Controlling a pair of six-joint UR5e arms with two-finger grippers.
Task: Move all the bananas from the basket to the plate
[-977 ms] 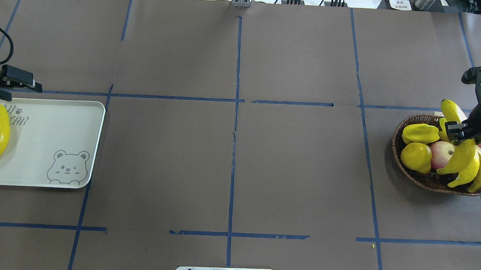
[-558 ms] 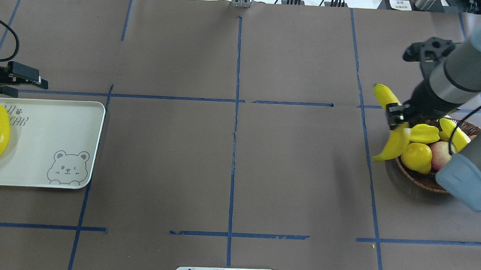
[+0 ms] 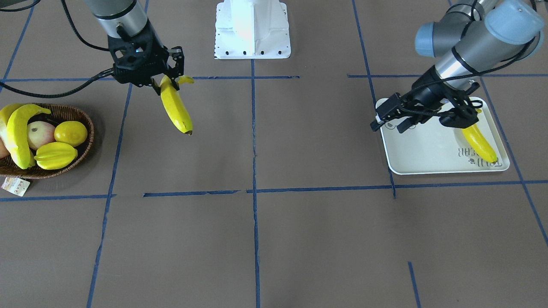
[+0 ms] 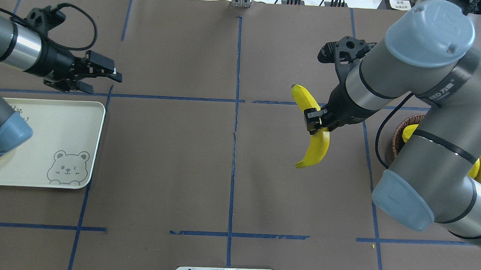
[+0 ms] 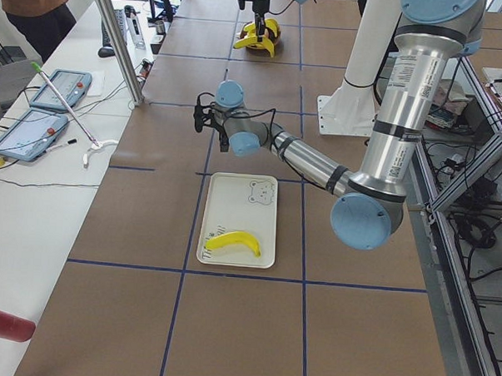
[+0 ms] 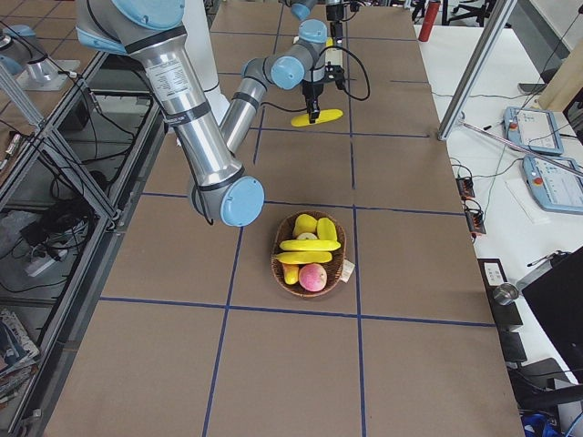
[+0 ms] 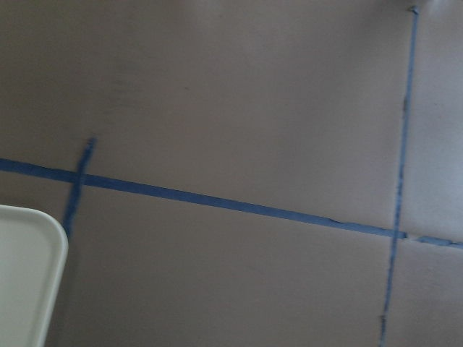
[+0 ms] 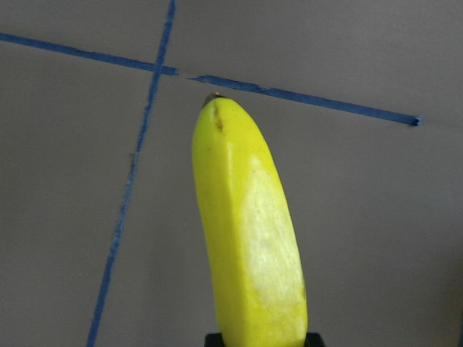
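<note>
While your right gripper clamps a banana in mid-air over the table, well apart from the basket, your left gripper hangs spread apart and empty over the plate corner. Another banana lies on the plate; two bananas rest in the basket.

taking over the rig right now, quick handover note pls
Right gripper: shut on a held banana, in the air over the table between basket and table centre.
Left gripper: open, empty, hovering just beyond the plate's far edge.
Plate: one delivered banana lies on it.
Basket: two basket bananas appear to remain among other fruit.
Left to do: land the held banana, then move those two.
</note>
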